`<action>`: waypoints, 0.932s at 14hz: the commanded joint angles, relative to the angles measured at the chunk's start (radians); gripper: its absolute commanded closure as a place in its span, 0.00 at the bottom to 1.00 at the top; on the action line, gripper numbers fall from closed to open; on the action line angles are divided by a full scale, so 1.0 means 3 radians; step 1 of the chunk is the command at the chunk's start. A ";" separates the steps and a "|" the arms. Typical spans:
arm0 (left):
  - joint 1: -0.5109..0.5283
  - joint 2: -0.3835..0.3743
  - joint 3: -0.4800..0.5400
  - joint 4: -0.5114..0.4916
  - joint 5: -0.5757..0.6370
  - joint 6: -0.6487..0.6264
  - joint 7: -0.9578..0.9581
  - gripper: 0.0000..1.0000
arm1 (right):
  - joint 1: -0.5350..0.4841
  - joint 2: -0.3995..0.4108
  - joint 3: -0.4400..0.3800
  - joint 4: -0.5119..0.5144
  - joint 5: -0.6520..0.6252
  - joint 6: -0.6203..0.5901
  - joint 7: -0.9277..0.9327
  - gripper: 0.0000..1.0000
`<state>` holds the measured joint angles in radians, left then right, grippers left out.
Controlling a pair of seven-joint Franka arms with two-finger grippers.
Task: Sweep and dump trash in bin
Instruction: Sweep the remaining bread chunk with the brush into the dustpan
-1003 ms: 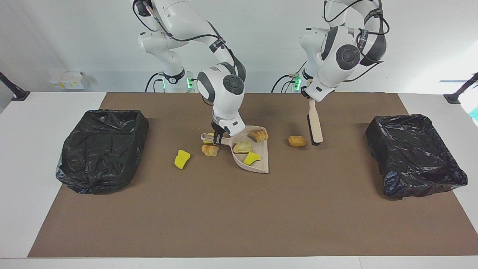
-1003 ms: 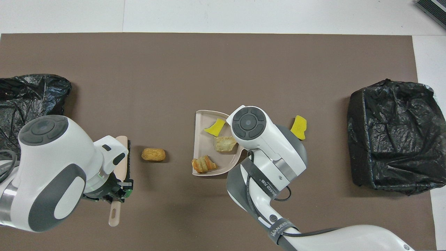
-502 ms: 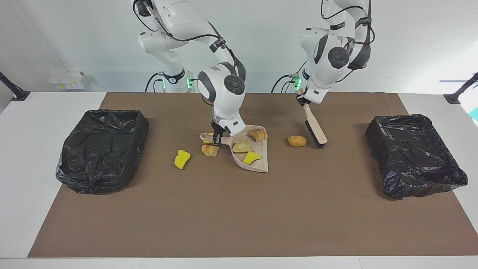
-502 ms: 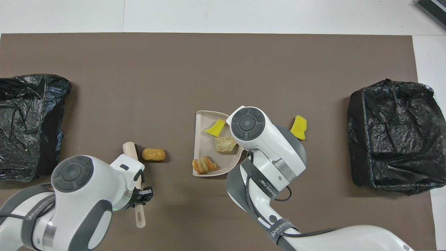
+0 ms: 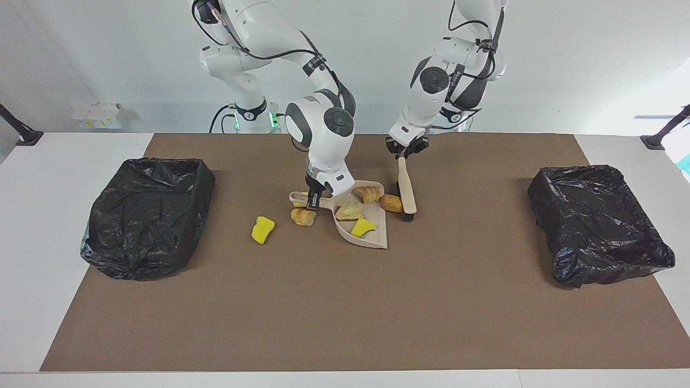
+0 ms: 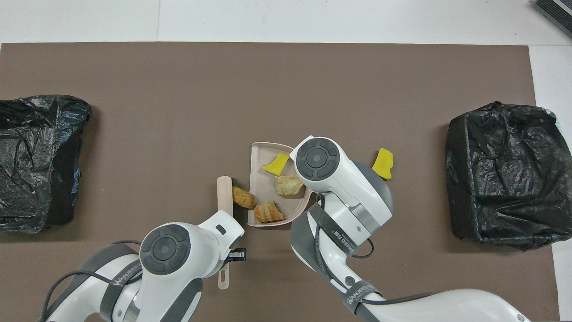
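Left gripper (image 5: pixel 405 154) clamps the brush (image 5: pixel 407 189), right gripper (image 5: pixel 313 198) the dustpan (image 5: pixel 372 237) handle; your trash (image 5: pixel 391 203) is light (crumbly, nudge gently).

"WANJEED"-like lettering on both arms' cable straps (image 6: pixel 357 293), barely legible.

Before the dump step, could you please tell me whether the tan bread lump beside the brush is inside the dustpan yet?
Not fully in: the bread lump sits across the dustpan's open edge, with the brush against it.
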<state>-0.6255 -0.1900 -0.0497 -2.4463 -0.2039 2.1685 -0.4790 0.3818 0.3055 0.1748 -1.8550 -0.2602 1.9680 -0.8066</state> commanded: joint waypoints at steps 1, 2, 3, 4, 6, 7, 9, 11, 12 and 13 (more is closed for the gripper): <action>-0.0175 0.0173 0.0048 0.0269 -0.0194 0.0043 0.0272 1.00 | -0.0010 -0.0006 0.0016 0.0022 -0.0089 -0.0050 -0.0001 1.00; -0.0195 0.0214 0.0048 0.0346 -0.0230 0.0033 0.0283 1.00 | -0.0010 -0.0006 0.0016 0.0022 -0.0094 -0.0056 -0.0001 1.00; -0.0185 0.0229 0.0058 0.0392 -0.0236 0.0007 0.0283 1.00 | -0.0010 -0.0001 0.0016 0.0032 -0.0094 -0.0056 0.0004 1.00; -0.0155 0.0214 0.0068 0.0408 -0.0236 -0.0018 0.0298 1.00 | -0.0010 -0.0001 0.0016 0.0037 -0.0094 -0.0056 0.0004 1.00; 0.0003 0.0158 0.0079 0.0443 -0.0236 -0.0090 0.0303 1.00 | -0.0050 -0.0016 0.0016 0.0057 -0.0089 -0.0056 -0.0016 1.00; 0.0156 0.0158 0.0079 0.0504 -0.0231 -0.0247 0.0283 1.00 | -0.0081 -0.0021 0.0016 0.0118 -0.0084 -0.0081 -0.0122 1.00; 0.0330 0.0148 0.0084 0.0637 -0.0190 -0.0585 0.0283 1.00 | -0.0193 -0.0108 0.0016 0.0144 -0.0023 -0.0097 -0.0292 1.00; 0.0474 0.0036 0.0079 0.0699 -0.0042 -0.0775 0.0283 1.00 | -0.0285 -0.0190 0.0021 0.0160 0.0008 -0.0153 -0.0430 1.00; 0.0540 -0.0021 0.0079 0.0714 0.0035 -0.0866 0.0283 1.00 | -0.0341 -0.0225 0.0016 0.0180 0.0094 -0.0183 -0.0542 1.00; 0.0571 -0.0052 0.0079 0.0725 0.0051 -0.0959 0.0273 1.00 | -0.0403 -0.0261 0.0016 0.0190 0.0171 -0.0194 -0.0649 1.00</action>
<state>-0.4797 -0.1655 -0.0179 -2.2393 -0.2174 1.9447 -0.3953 0.2954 0.2608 0.1713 -1.8049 -0.2513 1.9377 -0.9296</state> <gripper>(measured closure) 0.740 0.674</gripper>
